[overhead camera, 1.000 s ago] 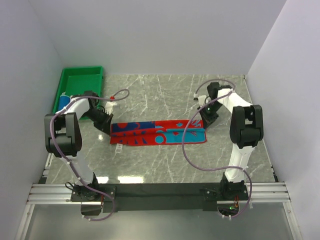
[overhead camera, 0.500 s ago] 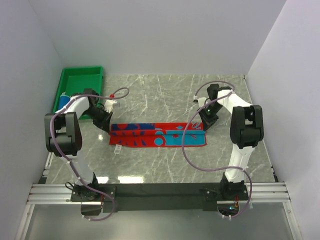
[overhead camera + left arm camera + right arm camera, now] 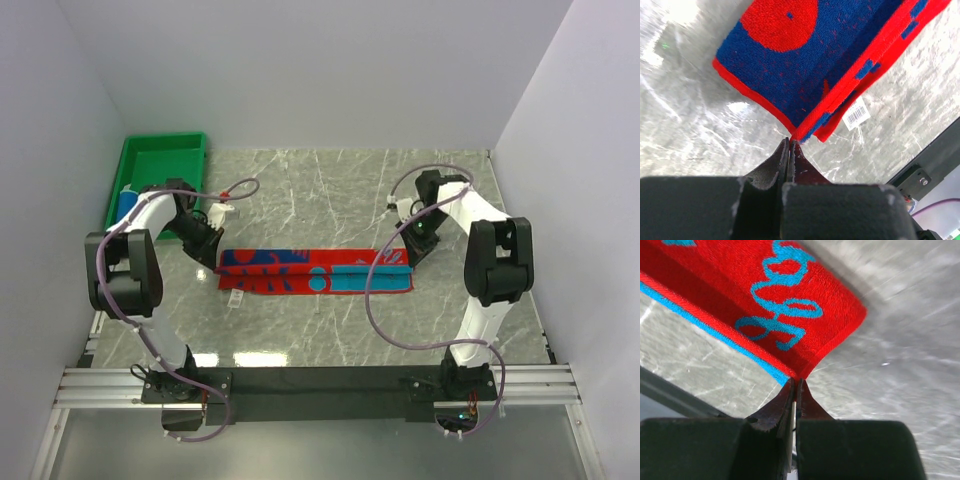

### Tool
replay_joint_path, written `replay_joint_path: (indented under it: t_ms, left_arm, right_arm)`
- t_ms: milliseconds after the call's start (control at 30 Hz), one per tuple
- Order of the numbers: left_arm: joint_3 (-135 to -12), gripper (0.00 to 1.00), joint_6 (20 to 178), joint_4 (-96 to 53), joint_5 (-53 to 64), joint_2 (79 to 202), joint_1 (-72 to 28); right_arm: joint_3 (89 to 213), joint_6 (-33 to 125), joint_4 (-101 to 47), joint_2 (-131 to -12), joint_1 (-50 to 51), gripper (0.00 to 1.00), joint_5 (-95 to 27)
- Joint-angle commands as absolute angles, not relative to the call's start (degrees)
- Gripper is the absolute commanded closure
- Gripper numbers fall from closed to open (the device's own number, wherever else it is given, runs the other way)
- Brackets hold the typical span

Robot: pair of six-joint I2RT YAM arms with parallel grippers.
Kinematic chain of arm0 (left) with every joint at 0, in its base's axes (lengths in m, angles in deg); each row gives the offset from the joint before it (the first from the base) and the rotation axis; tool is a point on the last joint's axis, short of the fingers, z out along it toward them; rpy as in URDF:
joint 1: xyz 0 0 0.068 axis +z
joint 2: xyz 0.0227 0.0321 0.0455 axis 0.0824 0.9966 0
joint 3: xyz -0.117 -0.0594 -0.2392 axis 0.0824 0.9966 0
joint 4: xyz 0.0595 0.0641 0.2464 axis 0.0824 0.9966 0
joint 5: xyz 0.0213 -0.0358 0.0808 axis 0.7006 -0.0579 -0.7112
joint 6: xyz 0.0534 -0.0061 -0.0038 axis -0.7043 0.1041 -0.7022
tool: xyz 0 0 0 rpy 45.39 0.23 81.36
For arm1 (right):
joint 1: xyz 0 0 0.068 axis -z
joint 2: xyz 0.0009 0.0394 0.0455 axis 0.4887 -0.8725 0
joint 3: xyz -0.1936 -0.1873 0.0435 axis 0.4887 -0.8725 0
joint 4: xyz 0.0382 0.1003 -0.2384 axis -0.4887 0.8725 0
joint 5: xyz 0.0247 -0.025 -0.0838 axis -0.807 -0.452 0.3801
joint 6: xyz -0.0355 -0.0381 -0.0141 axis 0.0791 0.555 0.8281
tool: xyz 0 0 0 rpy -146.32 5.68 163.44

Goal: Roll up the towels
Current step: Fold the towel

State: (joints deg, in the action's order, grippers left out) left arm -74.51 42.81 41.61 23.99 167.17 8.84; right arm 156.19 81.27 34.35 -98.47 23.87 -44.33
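PAIR OF ARMS AT WORK: A grey marbled table (image 3: 330, 330) stood boxed in by plain pale walls (image 3: 300, 70) on its left, far and right sides. A green tray (image 3: 150, 160) sat at the far left corner, with something blue (image 3: 127, 203) at the tray's near end, too small to make out. My two arms were bolted to a black rail (image 3: 320, 380) along the near edge.

The red-and-blue towel (image 3: 315, 272) lay across the middle of the table as a long narrow band, folded along its length. It was red and dark blue toward the left and red and turquoise toward the right, and it ran between my two grippers. My left gripper (image 3: 208, 250) was at the band's left end and my right gripper (image 3: 408, 250) at its right end, both about midway between its long edges.

From the left wrist, the jaws were pressed together with barely a slit between them, pinching the towel's corner where the folded layers met. A small white barcode label (image 3: 856, 114) showed just beside that corner. From the right wrist, the jaws were clamped just as tightly on the towel's red corner.
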Motion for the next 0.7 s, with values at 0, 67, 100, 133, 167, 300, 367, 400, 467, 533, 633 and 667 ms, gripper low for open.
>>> replay_joint_path:
  t_ms: [0, 67, 100, 133, 167, 300, 367, 400, 467, 533, 633, 667]
  left_arm:
    - [-72.7, 0.99, 40.9, 42.7, 22.0, 165.5, 9.1]
    - [-71.8, 0.99, 42.2, 40.7, 21.8, 166.6, 9.0]
    - [-70.5, 0.99, 42.6, 39.6, 21.6, 166.9, 8.9]
    - [-70.0, 0.99, 43.7, 38.7, 20.9, 167.3, 8.9]
    - [-69.6, 0.99, 44.2, 37.8, 20.8, 168.4, 8.9]
    - [-69.0, 1.00, 46.5, 34.9, 20.8, 169.8, 8.9]
    - [-69.2, 0.99, 46.7, 34.8, 20.6, 170.2, 8.9]
    - [-69.3, 0.99, 46.7, 34.9, 20.5, 170.3, 8.9]
    - [-69.4, 1.00, 46.5, 35.1, 20.3, 170.4, 8.9]
    - [-69.5, 0.99, 46.4, 35.3, 20.3, 170.4, 8.9]
    - [-70.6, 1.00, 46.2, 36.2, 20.6, 169.8, 8.9]
    - [-71.6, 1.00, 46.1, 36.5, 20.5, 169.3, 8.9]
  right_arm:
    - [153.5, 81.9, 34.2, -98.5, 23.2, 1.00, -42.5]
    - [152.5, 81.1, 32.9, -100.3, 22.2, 1.00, -42.7]
    - [152.2, 80.6, 32.7, -100.9, 21.9, 1.00, -43.1]
    - [152.1, 80.0, 32.2, -101.5, 21.4, 1.00, -43.2]
    - [151.6, 79.7, 31.6, -102.2, 21.2, 1.00, -43.3]
    - [150.7, 78.9, 30.0, -102.7, 19.9, 1.00, -42.4]
    - [150.7, 78.7, 30.0, -103.0, 19.8, 1.00, -42.3]
    - [150.7, 78.6, 29.9, -102.9, 19.8, 1.00, -41.8]
    - [150.7, 78.4, 29.7, -102.7, 19.9, 1.00, -41.5]
    - [150.8, 78.3, 29.8, -102.6, 19.8, 1.00, -41.1]
    - [152.2, 78.2, 30.6, -102.1, 19.9, 1.00, -41.1]
    - [152.7, 78.3, 30.8, -101.7, 19.8, 1.00, -41.2]
